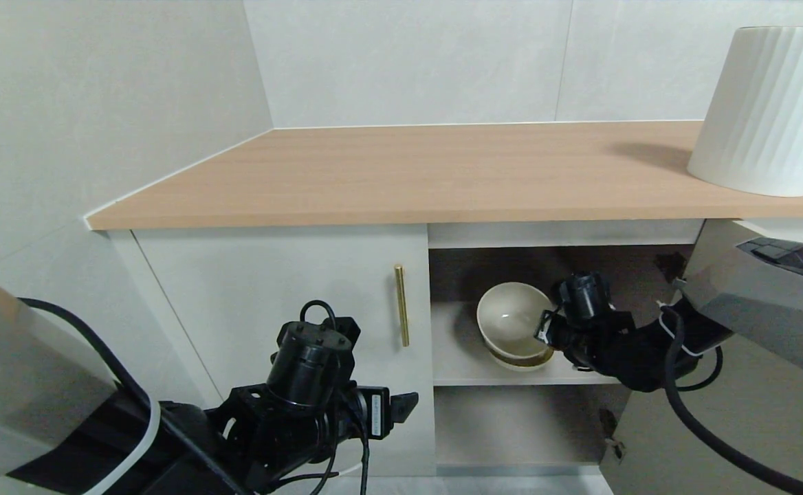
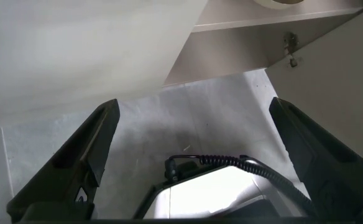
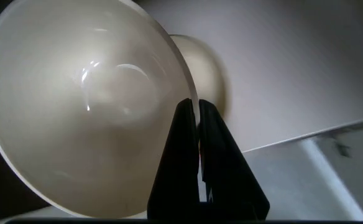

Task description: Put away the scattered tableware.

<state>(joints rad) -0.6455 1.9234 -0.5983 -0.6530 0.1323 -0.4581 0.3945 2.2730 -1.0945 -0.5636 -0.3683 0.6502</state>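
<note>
A cream bowl [image 1: 511, 322] hangs tilted inside the open cabinet, just over the middle shelf [image 1: 456, 361]. My right gripper [image 1: 546, 335] is shut on its rim; in the right wrist view the fingers [image 3: 188, 143] pinch the rim of the bowl [image 3: 88, 106] from both sides. Under and behind it lies a second cream bowl [image 1: 524, 359] [image 3: 207, 74] on the shelf. My left gripper [image 2: 194, 124] hangs low in front of the closed left door [image 1: 271, 289], open, with nothing between its fingers [image 2: 97, 146].
The closed door has a brass handle [image 1: 401, 315]. The right door [image 1: 690, 440] stands swung open. Above is a wooden countertop [image 1: 443, 172] with a white ribbed container [image 1: 766, 110] at its right end. A lower compartment [image 1: 511, 426] lies beneath the shelf.
</note>
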